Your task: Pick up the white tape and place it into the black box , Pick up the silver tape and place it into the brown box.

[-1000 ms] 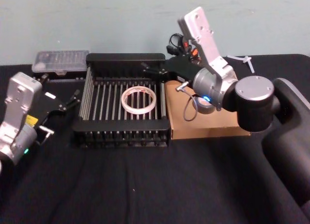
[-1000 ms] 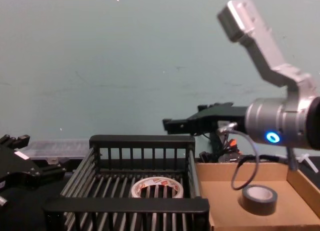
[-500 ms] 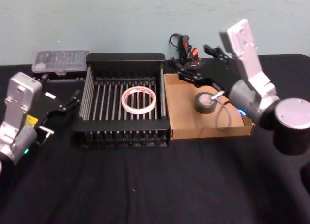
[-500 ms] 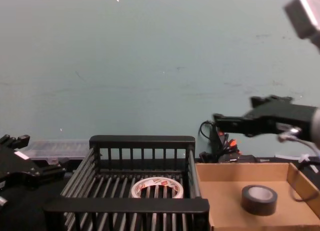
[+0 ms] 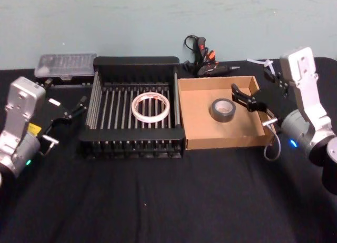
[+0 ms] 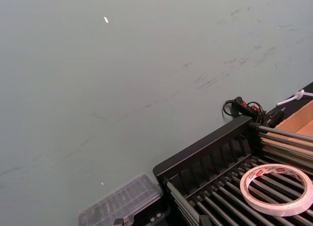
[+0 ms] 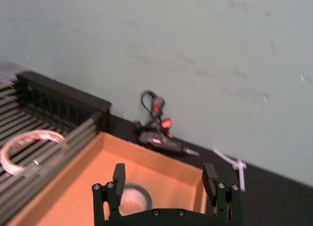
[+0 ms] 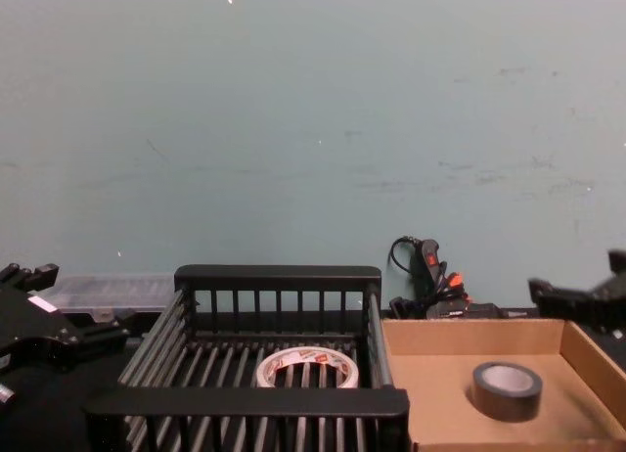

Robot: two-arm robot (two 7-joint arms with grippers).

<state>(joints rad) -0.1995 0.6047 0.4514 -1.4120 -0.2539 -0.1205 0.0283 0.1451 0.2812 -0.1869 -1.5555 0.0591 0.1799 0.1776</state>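
A black-clothed table (image 5: 158, 201) carries the black box (image 5: 134, 64) and brown box (image 5: 221, 143) side by side, left of the right gripper's open jaws.

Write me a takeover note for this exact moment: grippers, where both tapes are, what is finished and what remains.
Right gripper: open, holding nothing, above the right edge of the brown box.
Left gripper: idle on the robot's left, beside the black box, holding nothing.
White tape: lying flat on the slatted floor of the black box.
Silver tape: lying flat inside the brown box, touched by neither gripper.
Done: both tapes are in their boxes.
Left: nothing to move, as far as I can see; probably only bringing the right arm clear.
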